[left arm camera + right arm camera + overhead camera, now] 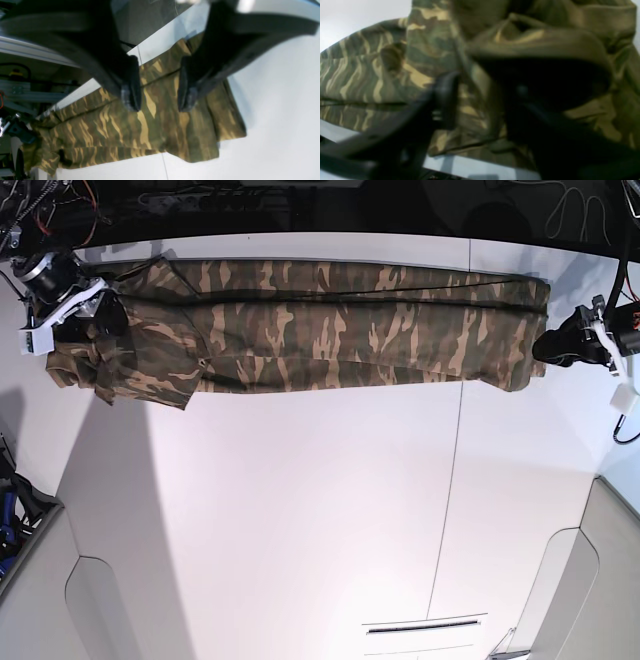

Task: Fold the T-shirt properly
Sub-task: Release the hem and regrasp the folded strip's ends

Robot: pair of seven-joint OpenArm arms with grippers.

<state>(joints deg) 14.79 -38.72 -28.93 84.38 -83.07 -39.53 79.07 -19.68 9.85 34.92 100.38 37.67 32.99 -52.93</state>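
The T-shirt [330, 330] lies as a long narrow band along the far edge of the white tabletop [300, 510], likely stretched between the arms to square its fold. The left gripper [158, 96] hangs spread over one end, holding nothing. The right gripper [475, 100] sits in bunched cloth; blur and folds hide whether it pinches, so I cannot tell
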